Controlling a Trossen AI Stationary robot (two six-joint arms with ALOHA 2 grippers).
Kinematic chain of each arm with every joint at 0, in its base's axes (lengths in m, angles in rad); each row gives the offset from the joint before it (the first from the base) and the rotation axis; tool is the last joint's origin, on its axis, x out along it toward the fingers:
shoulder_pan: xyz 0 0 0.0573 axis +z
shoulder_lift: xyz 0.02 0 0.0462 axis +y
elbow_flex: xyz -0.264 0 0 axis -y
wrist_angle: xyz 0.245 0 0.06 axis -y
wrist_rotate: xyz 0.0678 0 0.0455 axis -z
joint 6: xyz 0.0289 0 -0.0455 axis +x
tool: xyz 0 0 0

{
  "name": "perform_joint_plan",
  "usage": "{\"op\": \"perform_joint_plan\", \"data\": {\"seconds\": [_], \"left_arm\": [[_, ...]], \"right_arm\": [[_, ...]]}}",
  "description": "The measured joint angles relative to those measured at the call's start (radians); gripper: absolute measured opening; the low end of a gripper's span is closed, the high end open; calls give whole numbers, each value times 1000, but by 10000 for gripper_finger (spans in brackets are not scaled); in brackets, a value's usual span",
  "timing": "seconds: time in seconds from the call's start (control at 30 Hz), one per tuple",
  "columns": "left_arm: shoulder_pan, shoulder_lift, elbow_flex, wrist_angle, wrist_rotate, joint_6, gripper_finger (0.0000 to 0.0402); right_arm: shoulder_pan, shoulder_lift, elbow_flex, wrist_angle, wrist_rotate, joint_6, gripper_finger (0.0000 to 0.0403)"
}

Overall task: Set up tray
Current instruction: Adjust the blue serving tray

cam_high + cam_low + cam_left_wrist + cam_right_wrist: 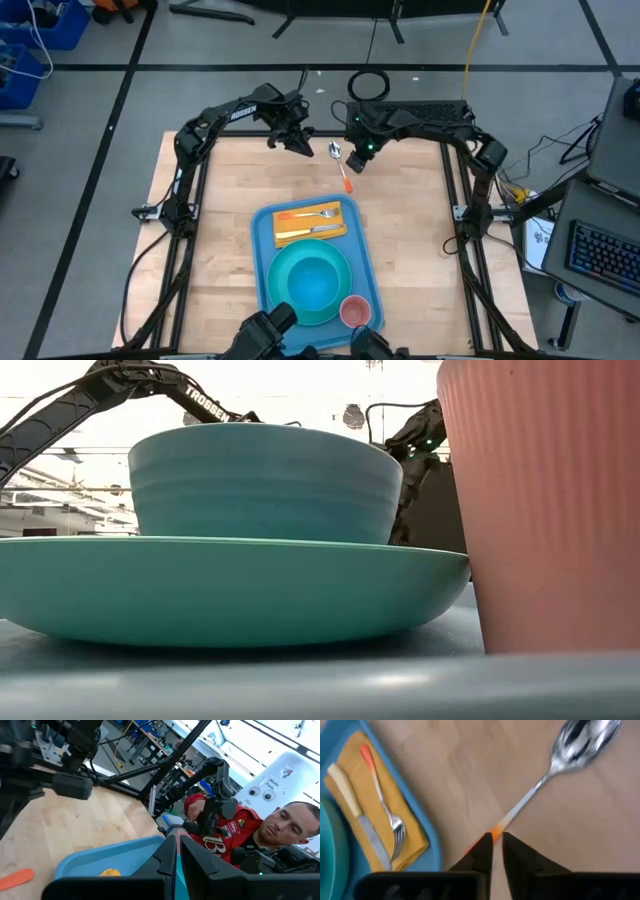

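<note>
Light-blue tray (263, 258) lies at the counter's (210, 220) near edge; right pincer (497, 841), slightly parted, hovers above the spoon (560, 760) beyond it.

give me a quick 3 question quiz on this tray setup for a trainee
1. True or false: the orange-handled metal spoon lies on the light-blue plastic tray.
2. What do the fork and knife rest on?
3. Which gripper is over the spoon's handle: A left, B right?

Key:
1. False, it lies on the wooden table.
2. A folded yellow napkin.
3. B
</note>
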Motion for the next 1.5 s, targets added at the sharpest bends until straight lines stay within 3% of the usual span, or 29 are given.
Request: {"op": "perform_joint_plan", "data": {"seconds": [0.27,0.4,0.6,0.7,0.8,0.93,1.07,1.2,1.43,1.5], "left_arm": [[0,0,0,0,-12,2,30],[-1,0,0,0,-24,4,30],[-6,-1,0,0,-24,12,31],[-6,-1,0,0,-24,12,31],[-6,-1,0,0,-24,12,31],[-6,-1,0,0,-24,10,31],[-6,-1,0,0,-24,9,31],[-6,-1,0,0,-25,10,31],[-6,-1,0,1,-30,12,31],[-7,-1,0,1,-30,12,31]], "right_arm": [[-1,72,46,-59,-154,-25,163],[-1,84,46,-77,-78,-58,213],[-2,82,46,-68,-25,-29,247],[-7,83,46,-47,-81,-28,248],[-20,82,56,-33,-157,12,237],[-37,82,88,-30,-172,24,193],[-65,87,96,-32,-287,21,103],[-102,87,97,-55,-335,7,13],[-130,102,97,-106,-451,-51,2],[-127,123,97,-106,-437,-63,1]]}}
